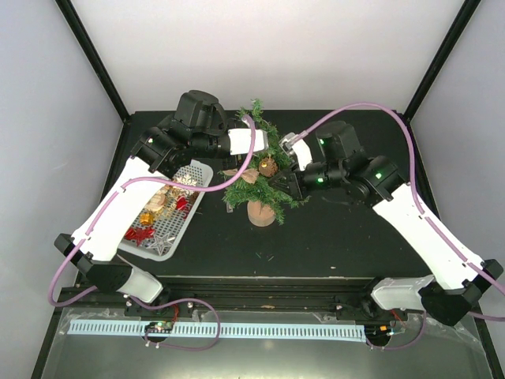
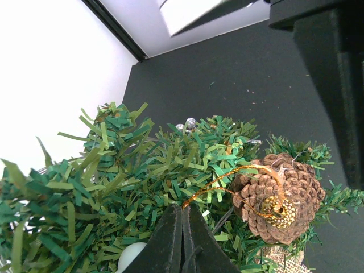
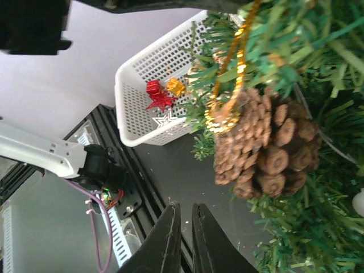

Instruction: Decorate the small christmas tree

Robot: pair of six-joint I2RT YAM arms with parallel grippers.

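From above, I've got the small christmas tree [image 1: 256, 181] standing upright mid-way across the black table [image 1: 331, 237], just right of the white basket [image 1: 170, 237], with both arms reaching into its branches. On the left wrist, my left gripper [image 2: 183, 209] is pressed together at the needles. The gold cord [image 2: 227, 179] of the pine cone [image 2: 278, 196] ends right at its tips; pinched or not, I can't tell. On the right wrist, the right gripper [image 3: 186, 207] is a sliver apart and empty, below the hanging cone.

You have a black worktop [image 1: 339, 237] boxed in by plain white walls [image 1: 268, 47], with black posts [image 1: 93, 59] in the far corners. The light is even and soft.
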